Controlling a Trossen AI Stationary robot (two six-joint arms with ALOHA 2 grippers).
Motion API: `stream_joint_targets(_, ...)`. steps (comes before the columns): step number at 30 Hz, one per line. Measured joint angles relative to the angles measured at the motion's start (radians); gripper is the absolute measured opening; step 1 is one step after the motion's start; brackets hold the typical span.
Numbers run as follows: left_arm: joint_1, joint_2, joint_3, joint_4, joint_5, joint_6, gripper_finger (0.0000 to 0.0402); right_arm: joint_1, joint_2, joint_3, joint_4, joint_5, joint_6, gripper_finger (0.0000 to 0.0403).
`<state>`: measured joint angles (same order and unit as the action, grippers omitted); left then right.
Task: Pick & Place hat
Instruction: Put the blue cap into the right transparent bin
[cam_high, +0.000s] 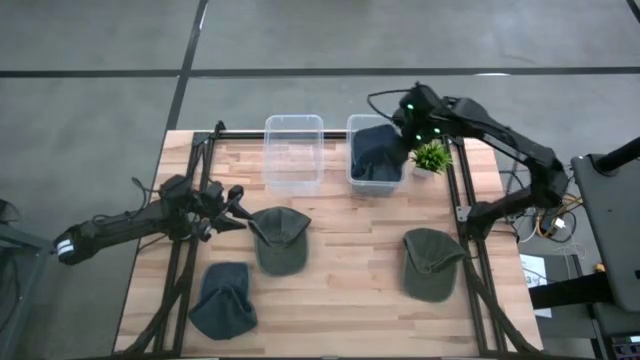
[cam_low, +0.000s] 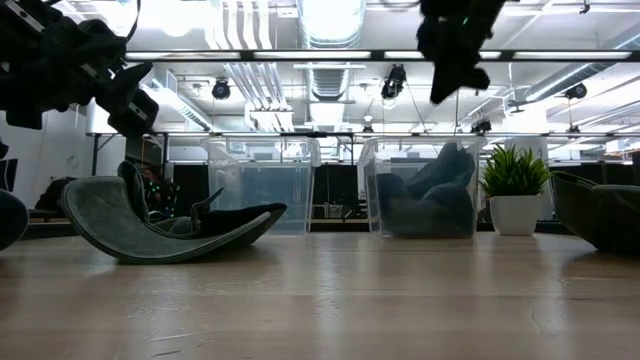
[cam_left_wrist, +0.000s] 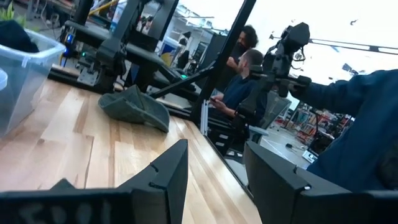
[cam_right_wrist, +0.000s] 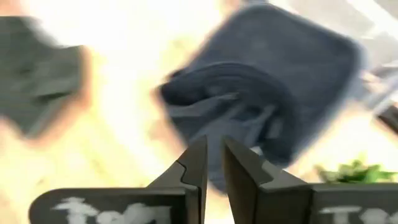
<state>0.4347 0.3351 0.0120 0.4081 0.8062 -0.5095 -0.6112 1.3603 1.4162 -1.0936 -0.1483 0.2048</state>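
A dark blue hat (cam_high: 377, 155) lies crumpled in the right clear bin (cam_high: 352, 125) at the table's far side; it also shows in the right wrist view (cam_right_wrist: 249, 112). My right gripper (cam_high: 408, 133) hangs above that bin, its fingers (cam_right_wrist: 198, 163) almost together and holding nothing. An olive green cap (cam_high: 280, 240) lies crown-down on the table. My left gripper (cam_high: 240, 207) is open and empty, raised just to the left of this cap. In the low view my left gripper (cam_low: 125, 95) hangs above the green cap (cam_low: 170, 232).
An empty clear bin (cam_high: 293, 150) stands left of the filled one. A second green cap (cam_high: 432, 262) lies at the right, and a dark blue cap (cam_high: 224, 298) at the near left. A small potted plant (cam_high: 432, 157) stands beside the right bin. People sit beyond the table (cam_left_wrist: 245, 81).
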Motion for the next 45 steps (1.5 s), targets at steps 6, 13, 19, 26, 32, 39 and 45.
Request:
stream_joint_targets(6, 0.0, 0.0, 0.002, 0.064, 0.01, -0.023, 0.0151, 0.144, -0.194, -0.076, 0.061, -0.011, 0.007, 0.0043)
stream_joint_targets(13, -0.001, 0.0, 0.037, 0.063, 0.056, -0.044, 0.0151, 0.345, -0.422, -0.254, 0.316, 0.002, 0.111, 0.0043)
stream_joint_targets(19, -0.002, 0.0, 0.082, 0.063, 0.102, -0.1, 0.0151, 0.452, -0.596, -0.453, 0.49, 0.097, 0.19, 0.0043)
stream_joint_targets(26, -0.003, 0.0, 0.174, 0.063, 0.159, -0.166, 0.0151, 0.47, -0.772, -0.652, 0.671, 0.109, 0.266, 0.0043)
stream_joint_targets(32, -0.015, 0.012, 0.274, 0.039, 0.174, -0.217, 0.0151, 0.47, -0.854, -0.761, 0.779, 0.109, 0.286, 0.0043)
stream_joint_targets(39, -0.083, 0.092, 0.469, -0.244, 0.198, -0.218, 0.0151, 0.47, -0.893, -0.852, 0.863, 0.106, 0.277, 0.0043)
stream_joint_targets(45, -0.185, 0.22, 0.681, -0.572, 0.193, -0.19, 0.0151, 0.47, -0.922, -0.933, 0.99, 0.106, 0.263, 0.0043)
